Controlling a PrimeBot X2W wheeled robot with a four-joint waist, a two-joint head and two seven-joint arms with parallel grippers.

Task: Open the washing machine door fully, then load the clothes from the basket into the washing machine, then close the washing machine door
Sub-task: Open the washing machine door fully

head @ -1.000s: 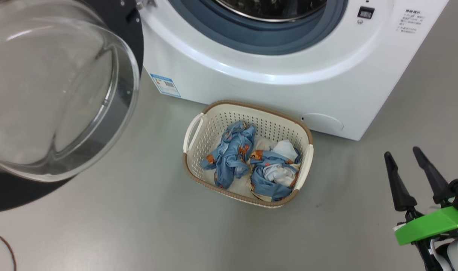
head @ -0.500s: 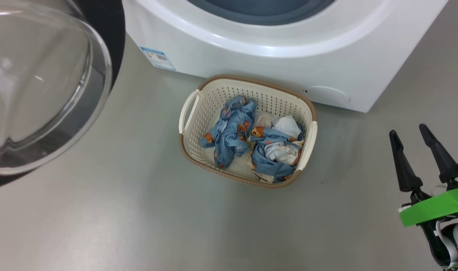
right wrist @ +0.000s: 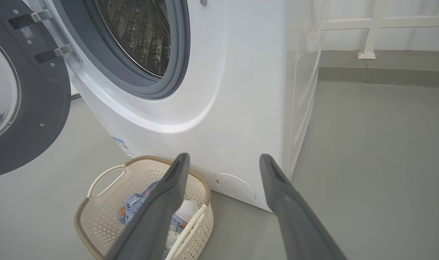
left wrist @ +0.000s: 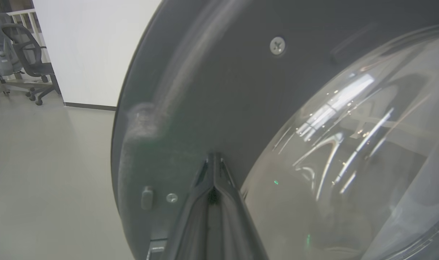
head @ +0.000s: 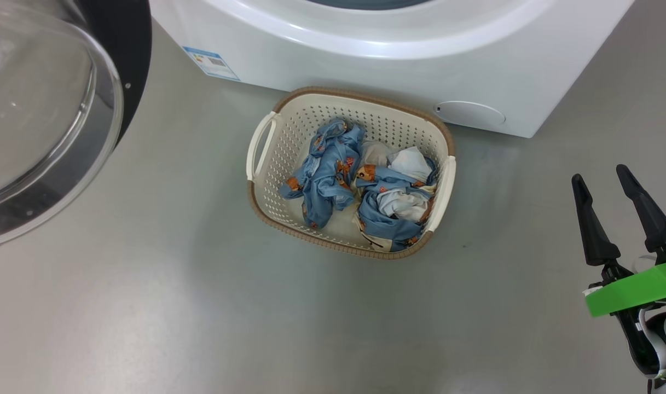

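A smooth grey floor (head: pixel 201 306) lay evenly lit; a white wall (left wrist: pixel 93 47) stood near grey office chairs (left wrist: pixel 28 54) and a white railing (left wrist: pixel 22 12).

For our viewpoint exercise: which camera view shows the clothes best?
The head view: it looks down into the basket, showing the clothes, crumpled blue heaps. In the right wrist view, a finger of the right gripper covers part of them. The left wrist view faces the washing machine door.

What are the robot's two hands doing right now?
Left gripper: shut, pointing at the washing machine door.
Right gripper: open, holding nothing.
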